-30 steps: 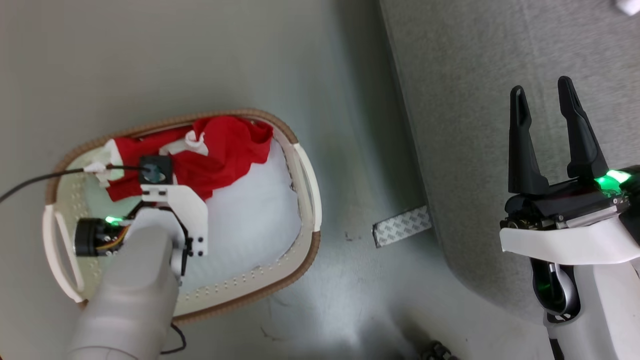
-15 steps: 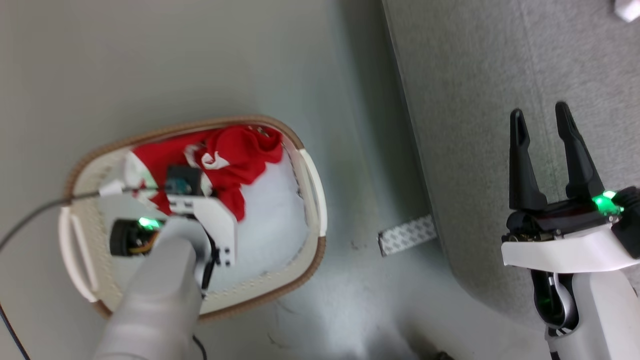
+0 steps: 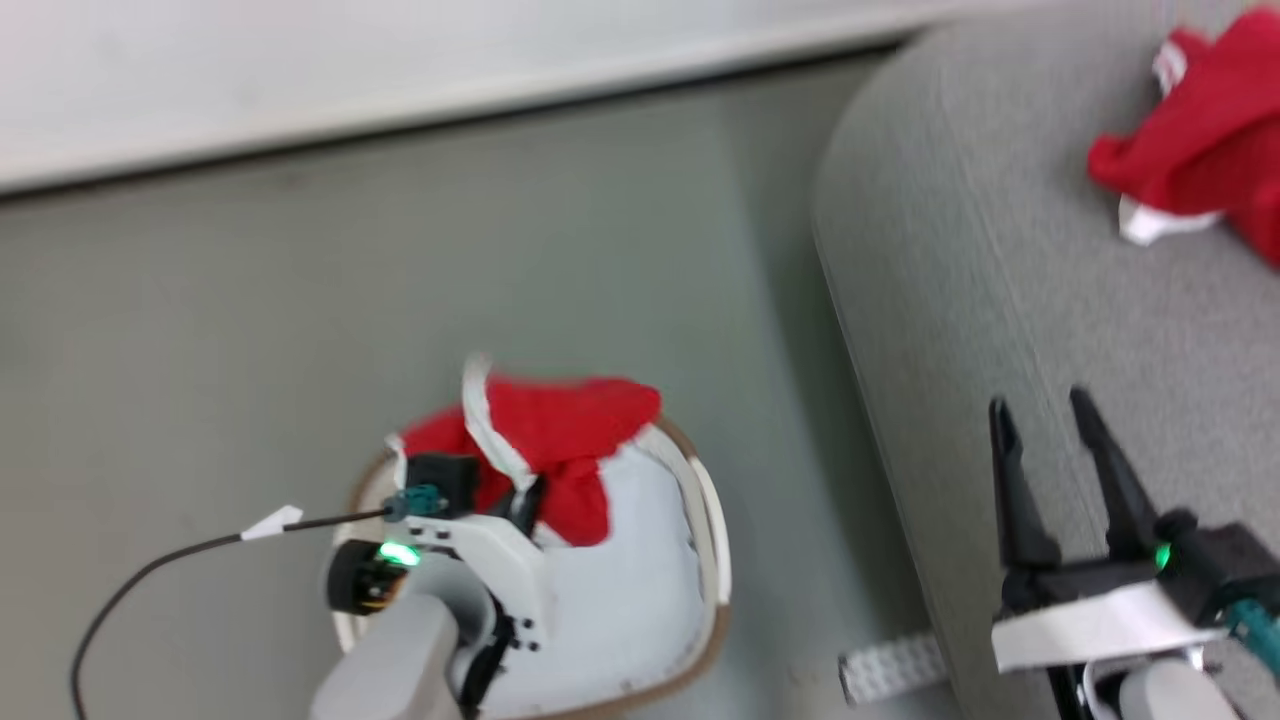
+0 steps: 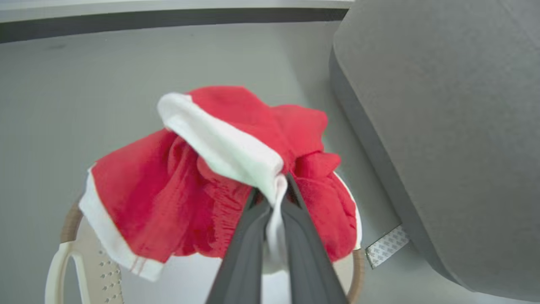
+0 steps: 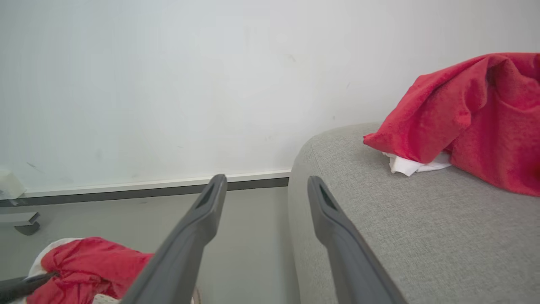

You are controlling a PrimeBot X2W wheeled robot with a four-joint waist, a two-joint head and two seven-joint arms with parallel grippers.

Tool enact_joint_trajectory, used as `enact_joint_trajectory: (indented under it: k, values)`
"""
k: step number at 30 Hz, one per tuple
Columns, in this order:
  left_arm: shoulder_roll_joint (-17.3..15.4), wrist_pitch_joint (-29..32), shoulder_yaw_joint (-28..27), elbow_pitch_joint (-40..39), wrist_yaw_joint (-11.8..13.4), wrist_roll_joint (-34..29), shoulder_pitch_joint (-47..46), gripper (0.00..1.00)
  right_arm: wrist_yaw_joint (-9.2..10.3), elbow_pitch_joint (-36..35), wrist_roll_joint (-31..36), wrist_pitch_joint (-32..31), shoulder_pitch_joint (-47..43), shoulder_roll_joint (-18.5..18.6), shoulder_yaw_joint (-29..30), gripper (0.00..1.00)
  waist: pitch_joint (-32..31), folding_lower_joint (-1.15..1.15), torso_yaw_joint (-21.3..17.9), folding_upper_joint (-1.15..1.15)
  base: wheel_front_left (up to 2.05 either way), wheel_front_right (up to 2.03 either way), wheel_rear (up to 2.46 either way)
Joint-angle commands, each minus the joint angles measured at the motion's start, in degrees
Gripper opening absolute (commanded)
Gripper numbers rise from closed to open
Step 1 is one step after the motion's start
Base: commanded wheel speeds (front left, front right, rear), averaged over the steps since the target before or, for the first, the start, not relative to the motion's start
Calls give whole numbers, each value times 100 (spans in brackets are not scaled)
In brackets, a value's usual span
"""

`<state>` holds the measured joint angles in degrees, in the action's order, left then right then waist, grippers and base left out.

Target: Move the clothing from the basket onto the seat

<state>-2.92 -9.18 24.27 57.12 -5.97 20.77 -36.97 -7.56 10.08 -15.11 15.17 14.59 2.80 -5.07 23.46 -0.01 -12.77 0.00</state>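
Clamped shut where it gaped a second ago, the robot's left claw (image 4: pixel 272 185) has hauled a soft red garment with a white band (image 4: pixel 168 198) up from the bottom of the oval cream-white plastic laundry basket with a brown rim (image 4: pixel 63 261), where it lay spread out a second earlier. The head camera has also tilted up since then, bringing a white wall (image 3: pixel 300 70) into the picture beyond the basket.

The claw's two dark fingers grip the white band, and the red cloth bunches and hangs over the basket's far rim. Whether its lowest folds touch the basket cannot be told. A plain white liner sheet (image 3: pixel 620 580) covers the basket's bottom beneath the arm.

Just to the right of the basket stands the large light-grey woven-fabric sofa (image 3: pixel 1000 250). The right claw (image 3: pixel 1040 405) hovers over the sofa edge nearest the basket, its fingers spread apart with nothing between them. A second red garment with white trim (image 3: pixel 1200 150) lies crumpled on the sofa, well apart from the basket to the far right.

A grey patterned strip (image 3: pixel 890 668) lies on the grey-green floor (image 3: pixel 300 350) between the basket and the sofa's base. A black cable (image 3: pixel 150 570) trails from the left wrist out past the basket's left side.
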Motion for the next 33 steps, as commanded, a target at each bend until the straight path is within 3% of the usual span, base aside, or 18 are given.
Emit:
enact_joint_trajectory:
  k: [1,8,20,26,33]
  values:
    - [0,67,145,-359,30,229,239,0,14,88,52,-3,-251,22,26,100,-1078,1,581,0,0,0,0]
    - [-8,634,459,-2114,438,578,781,0,14,272,72,-3,-790,17,-102,100,-1942,1,790,0,0,0,0]
    - [-571,1876,355,-5579,1108,678,1523,0,14,319,417,-3,-991,17,-794,100,-2458,1,689,0,0,0,0]
    - [-734,2212,366,-6352,1294,619,1675,0,15,46,870,-4,-795,145,-1294,100,-2491,1,618,0,0,0,0]
    - [-715,2342,507,-6596,1340,617,1779,0,15,94,1149,-3,-49,673,-2077,100,-2487,1,554,0,0,0,0]
